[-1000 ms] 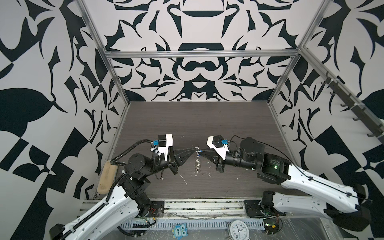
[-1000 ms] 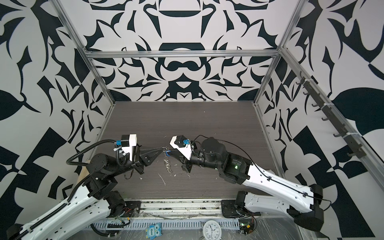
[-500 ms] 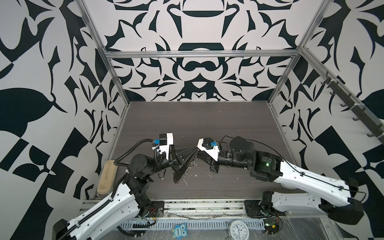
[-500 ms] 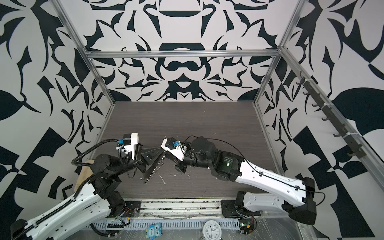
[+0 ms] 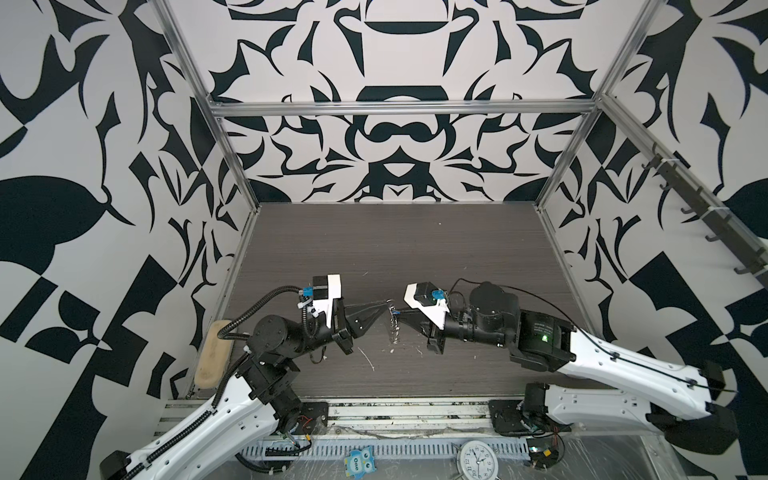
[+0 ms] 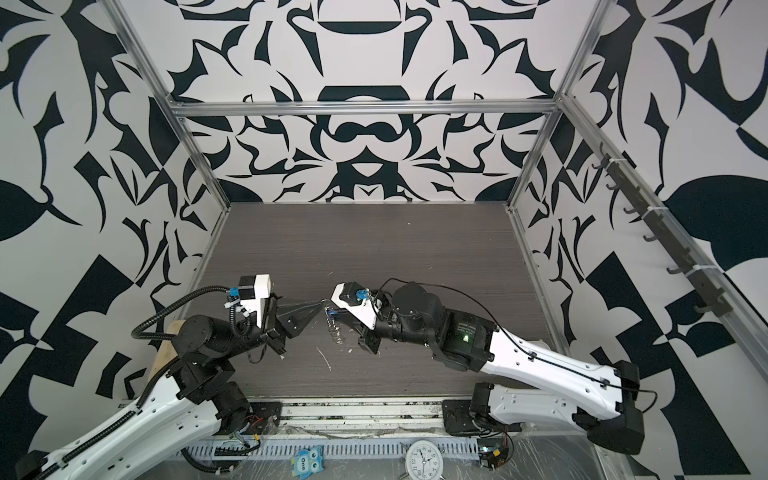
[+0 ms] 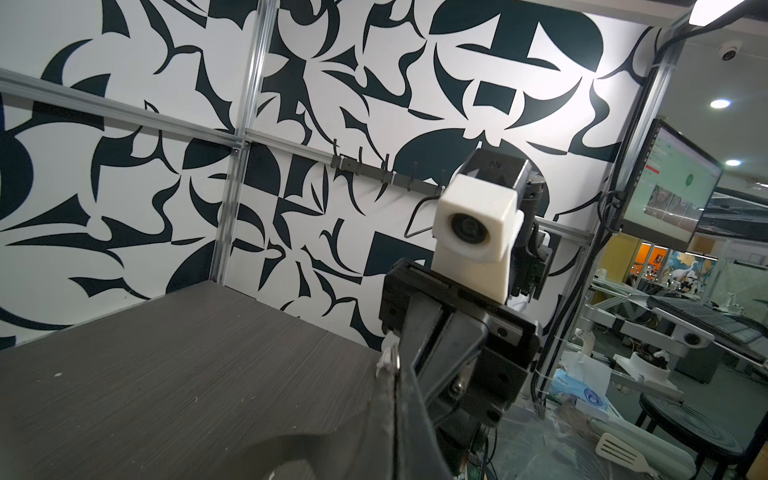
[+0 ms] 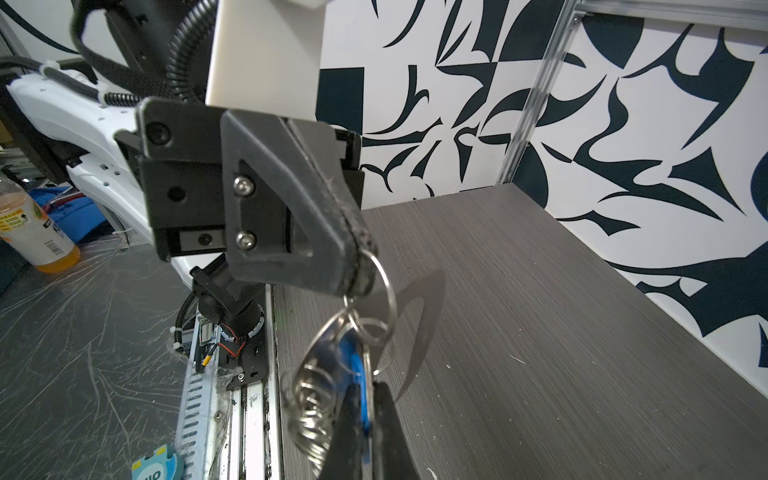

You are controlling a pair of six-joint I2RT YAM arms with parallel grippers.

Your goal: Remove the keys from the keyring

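Left gripper (image 8: 356, 282): clenched at its very tips on a thin silver ring (image 8: 388, 286); the bunch hangs from that ring.
Right gripper (image 8: 368, 419): just beside and slightly below the left tips, clamped on the blue key (image 8: 348, 353).
Keyring (image 8: 322, 353): hangs under the left tips, between the two grippers, touching the blue key and clear of the table; its bare rings (image 8: 309, 403) dangle lowest.
Red key: cannot be made out in any view.
Risk, slip: the left hold is on round wire at the fingertips, so a pull from the right could likely drag it free, and the bunch would swing or drop.
Risk, snag: the rings crowd together; pulling the blue key straight out may only tighten them instead of threading it off.
Risk, plastic: the smooth tag may slide out of the right pinch under load.
Risk, landing: a dropped bunch would fall near the table's front edge and could scatter.
Surface: dark grey wood-grain table (image 5: 395, 257), flecked with white scratches below the grippers.
Room: black-and-white patterned walls (image 5: 395, 137) in an aluminium frame, with a hook rail (image 5: 706, 216) beyond the right arm.
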